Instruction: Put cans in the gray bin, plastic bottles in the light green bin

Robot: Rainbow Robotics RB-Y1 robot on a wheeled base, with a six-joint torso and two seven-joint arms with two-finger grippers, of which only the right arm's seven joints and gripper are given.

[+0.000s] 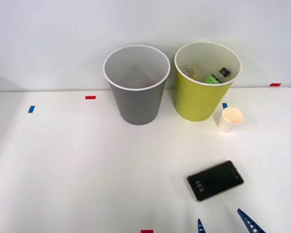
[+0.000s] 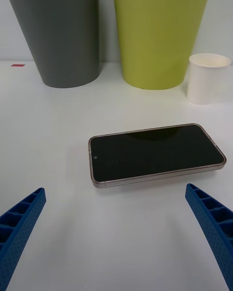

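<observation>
1. The right gripper (image 2: 116, 233) hangs low over the white table (image 1: 77, 170) at its near edge, its blue ribbed fingers (image 2: 22, 218) spread wide and holding nothing.

2. Straight ahead of the fingers lies a smartphone (image 2: 155, 155), flat and face up, its long axis running crosswise to the gripper's reach, parallel to the line between the two fingertips. It is neither can nor bottle.

3. Farther out, and off to the robot's right, a white paper cup (image 1: 230, 119) stands upright just beside the light green bin (image 1: 201, 97), apart from it.

4. The light green bin stands at the far side of the table, beyond the phone. Inside it rest the plastic bottles (image 1: 217, 75): a green one with a black cap against the right-hand wall, and a second item on the left side, too small to make out.

5. The gray bin (image 1: 138, 102) stands just beside it on the robot's left, the two close but not touching. What shows of its inside is bare.

6. No can or loose bottle is seen on the table, so the sorting appears largely done; with both bins beyond the phone, any further reach could pass around it.
</observation>
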